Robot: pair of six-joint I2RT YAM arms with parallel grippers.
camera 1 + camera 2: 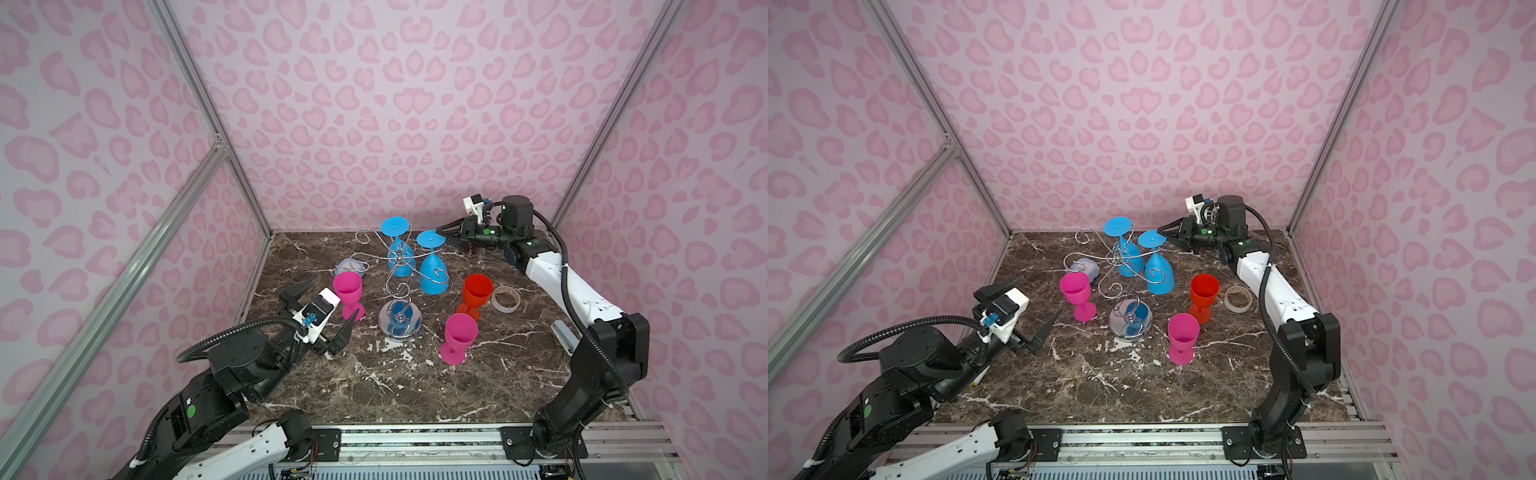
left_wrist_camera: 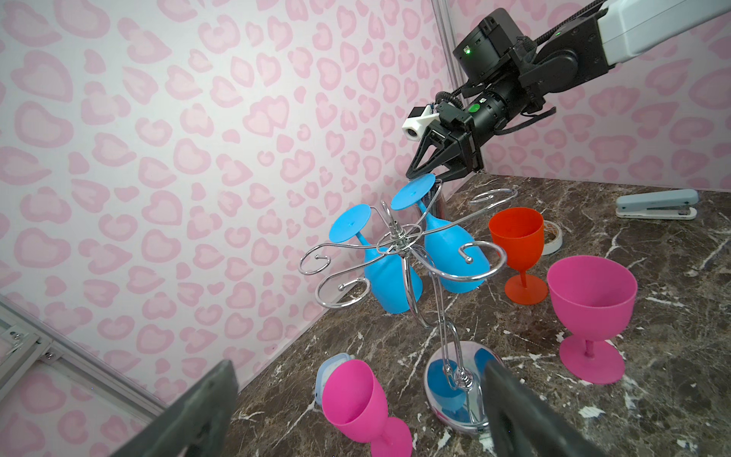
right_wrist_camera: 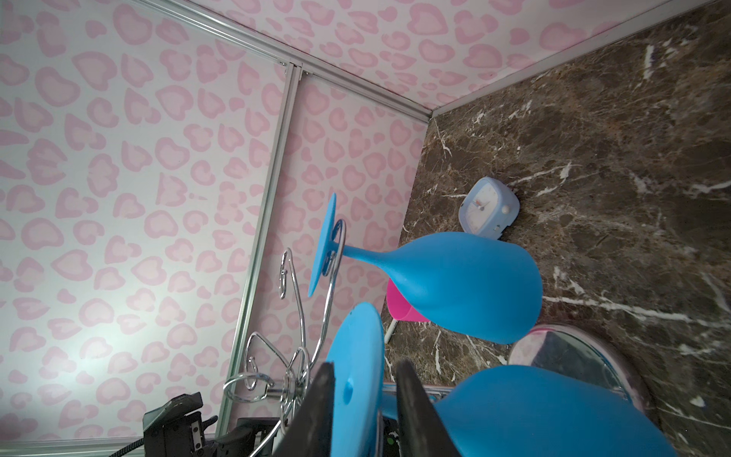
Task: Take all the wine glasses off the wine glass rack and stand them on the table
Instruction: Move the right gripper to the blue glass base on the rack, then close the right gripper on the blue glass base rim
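- Right wrist view: right gripper (image 3: 364, 366) stands narrow around foot of blue wine glass (image 3: 514, 411) (grip unsure).
- Wide left gripper (image 1: 332, 299) hangs near rack (image 1: 400, 322); table (image 1: 374, 386) front bare.

Robot lab test booth: pink leopard-print walls (image 1: 415, 104), aluminium framing (image 1: 218, 143), marble-look tabletop (image 1: 395, 382), two robot arms (image 1: 598, 365).

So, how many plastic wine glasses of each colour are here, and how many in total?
Blue plastic wine glasses, hanging on the chrome wire rack: 2
Pink plastic wine glasses, on the marble table: 2
Red plastic wine glass: 1
Total: 5
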